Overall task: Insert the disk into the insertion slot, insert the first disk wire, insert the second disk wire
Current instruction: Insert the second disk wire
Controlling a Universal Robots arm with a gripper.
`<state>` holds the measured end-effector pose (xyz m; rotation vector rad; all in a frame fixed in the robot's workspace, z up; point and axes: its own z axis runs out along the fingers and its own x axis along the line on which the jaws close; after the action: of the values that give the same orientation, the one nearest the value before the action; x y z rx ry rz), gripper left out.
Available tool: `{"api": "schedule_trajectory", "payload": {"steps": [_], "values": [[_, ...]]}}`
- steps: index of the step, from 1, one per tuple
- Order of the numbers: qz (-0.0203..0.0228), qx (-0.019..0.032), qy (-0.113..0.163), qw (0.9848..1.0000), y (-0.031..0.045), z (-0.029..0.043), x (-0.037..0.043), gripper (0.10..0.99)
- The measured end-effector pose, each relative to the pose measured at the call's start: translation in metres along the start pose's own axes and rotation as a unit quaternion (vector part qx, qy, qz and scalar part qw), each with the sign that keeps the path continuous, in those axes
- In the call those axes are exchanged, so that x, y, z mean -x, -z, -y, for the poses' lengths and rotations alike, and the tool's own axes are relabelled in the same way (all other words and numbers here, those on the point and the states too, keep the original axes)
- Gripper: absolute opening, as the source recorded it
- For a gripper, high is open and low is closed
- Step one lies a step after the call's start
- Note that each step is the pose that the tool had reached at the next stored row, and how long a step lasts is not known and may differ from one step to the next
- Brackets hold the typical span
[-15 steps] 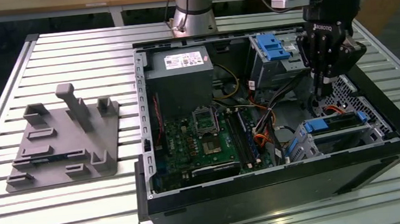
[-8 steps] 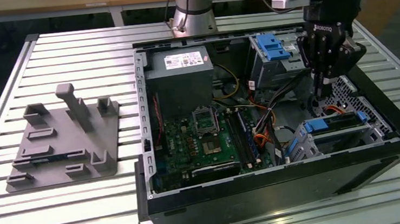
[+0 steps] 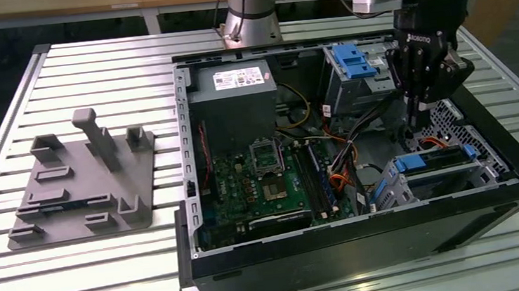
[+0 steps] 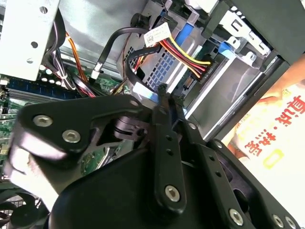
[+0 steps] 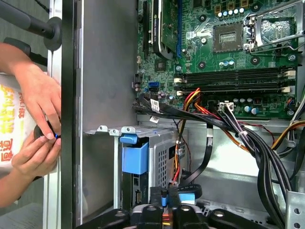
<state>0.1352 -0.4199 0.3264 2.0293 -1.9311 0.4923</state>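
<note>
On the exterior view's left, a grey fixture plate (image 3: 80, 186) with upright posts lies flat on the slatted metal table (image 3: 92, 61). It sits well apart from the open black computer case (image 3: 345, 258), which fills the middle and right.

Inside the case, a grey power supply box (image 3: 233, 105) stands at the far left. The green motherboard (image 3: 263, 184) lies nearer the camera. The arm's base (image 3: 250, 9) rises just beyond the case's far wall.

Further right, at the far side, stands a taller metal cage with a blue latch (image 3: 356, 63). The gripper (image 3: 415, 128) hangs just right of it and reaches down among loose cables towards the near right corner.

There the disk (image 3: 427, 161), with its blue carrier, sits inside the insertion slot (image 3: 390, 185), the low perforated silver bay against the case's right wall.

In the second wrist view, a black plug with red, yellow and black wires (image 4: 202, 69) sits against the disk's end. The gripper's fingers (image 4: 162, 124) are drawn close together there. In both wrist views a blue plug (image 5: 188, 192) on a flat black cable (image 5: 207, 152) lies right at their tips, and they look pinched on it.

The first wrist view also shows a person's two hands (image 5: 35, 129) just outside the case wall, with the fingers pinching something small and blue.
</note>
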Motion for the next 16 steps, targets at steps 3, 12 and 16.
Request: {"api": "schedule_trajectory", "payload": {"steps": [3,12,16], "values": [[0.0008,0.0000,0.000,1.0000,-0.0004,0.0007,-0.0003,0.145],[0.0017,0.0099,0.005,0.9999,-0.0009,0.0094,-0.0011,0.145],[0.0030,0.0356,0.017,0.9992,-0.0013,0.0197,-0.0015,0.145]]}}
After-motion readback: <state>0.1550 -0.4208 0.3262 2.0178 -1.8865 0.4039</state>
